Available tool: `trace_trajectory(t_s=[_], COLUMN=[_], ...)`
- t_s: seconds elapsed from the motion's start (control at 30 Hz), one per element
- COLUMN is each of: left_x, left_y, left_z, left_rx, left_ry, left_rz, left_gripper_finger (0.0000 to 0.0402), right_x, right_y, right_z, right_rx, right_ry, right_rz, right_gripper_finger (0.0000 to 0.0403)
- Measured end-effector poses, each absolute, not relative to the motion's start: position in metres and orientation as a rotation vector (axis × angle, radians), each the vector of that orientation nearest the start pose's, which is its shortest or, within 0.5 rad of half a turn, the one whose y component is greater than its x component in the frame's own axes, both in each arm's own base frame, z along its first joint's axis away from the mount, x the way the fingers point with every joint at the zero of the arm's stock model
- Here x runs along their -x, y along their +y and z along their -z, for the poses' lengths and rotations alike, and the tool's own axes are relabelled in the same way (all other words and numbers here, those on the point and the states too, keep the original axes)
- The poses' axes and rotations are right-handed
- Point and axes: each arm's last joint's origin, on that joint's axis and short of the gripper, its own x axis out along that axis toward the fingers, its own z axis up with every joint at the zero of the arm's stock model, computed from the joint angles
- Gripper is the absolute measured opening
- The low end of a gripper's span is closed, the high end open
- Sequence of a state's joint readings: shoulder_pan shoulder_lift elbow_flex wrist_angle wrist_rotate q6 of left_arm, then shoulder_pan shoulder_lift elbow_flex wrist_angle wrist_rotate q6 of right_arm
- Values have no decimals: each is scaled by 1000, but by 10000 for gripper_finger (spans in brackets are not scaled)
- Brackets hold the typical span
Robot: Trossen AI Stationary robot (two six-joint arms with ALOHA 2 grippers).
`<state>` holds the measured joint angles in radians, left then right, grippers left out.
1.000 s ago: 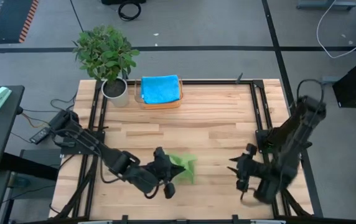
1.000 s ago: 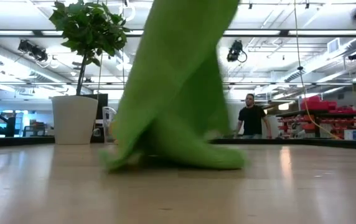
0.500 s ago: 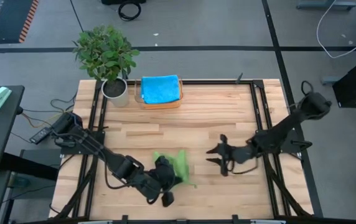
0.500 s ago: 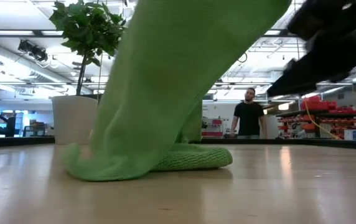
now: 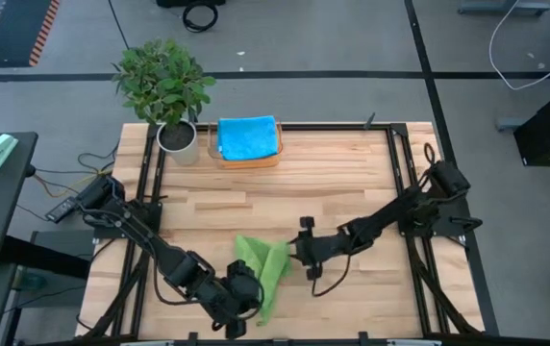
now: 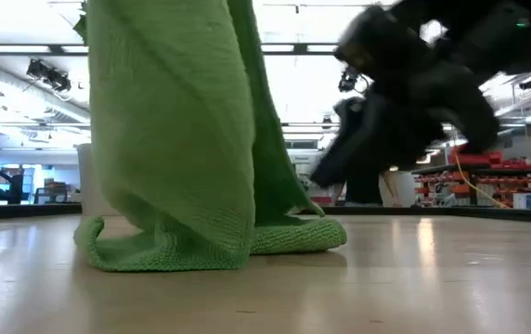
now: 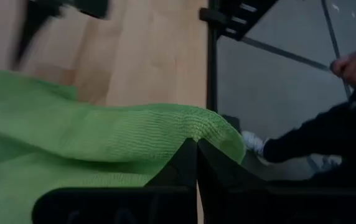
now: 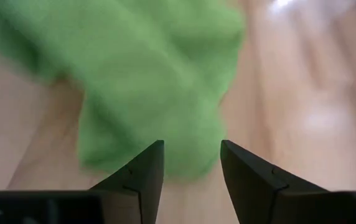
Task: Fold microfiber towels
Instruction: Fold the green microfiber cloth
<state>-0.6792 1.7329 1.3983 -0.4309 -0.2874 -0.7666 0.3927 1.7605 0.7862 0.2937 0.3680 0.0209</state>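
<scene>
The left gripper (image 5: 239, 293), low and left of centre in the high view, is clamped on an edge of the green towel (image 5: 264, 267), its fingers (image 7: 196, 168) pressed together over the cloth in its wrist view; the towel hangs from it as a tall curtain in the low view, its lower end bunched on the wooden table (image 5: 333, 183). The right gripper (image 5: 306, 248) has swept in from the lower right of the high view within the last second and now sits just beside the towel's right edge, fingers (image 8: 142, 171) apart and aimed at the cloth, holding nothing. That arrival likely means a second corner is about to be taken so the towel can be spread and folded. A blue towel (image 5: 247, 137) lies folded in a tray (image 5: 252, 161) at upper centre, beside a potted plant (image 5: 165, 86).
</scene>
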Motion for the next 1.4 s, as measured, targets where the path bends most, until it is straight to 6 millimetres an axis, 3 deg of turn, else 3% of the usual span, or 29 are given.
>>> trace_trajectory(t_s=[0.2, 0.47, 0.73, 1.03, 1.23, 1.4], left_x=[-304, -303, -302, -302, -300, -299], left_y=[-230, -230, -230, -231, -232, -233], left_z=[-273, -272, -271, -271, -271, -271], left_rx=[380, 366, 364, 369, 368, 377], left_ry=[781, 798, 806, 820, 826, 854], left_rz=[66, 57, 62, 80, 88, 128], left_gripper_finger=[16, 15, 6, 14, 12, 19], right_x=[-304, -309, -323, -327, -329, -327], right_y=[129, 144, 138, 137, 132, 131], right_z=[-121, -125, -94, -99, -97, -105], right_rx=[317, 375, 415, 325, 320, 335], right_ry=[725, 588, 670, 636, 644, 642], right_rz=[-68, -50, -61, 58, 76, 72], right_gripper_finger=[173, 175, 175, 171, 123, 31])
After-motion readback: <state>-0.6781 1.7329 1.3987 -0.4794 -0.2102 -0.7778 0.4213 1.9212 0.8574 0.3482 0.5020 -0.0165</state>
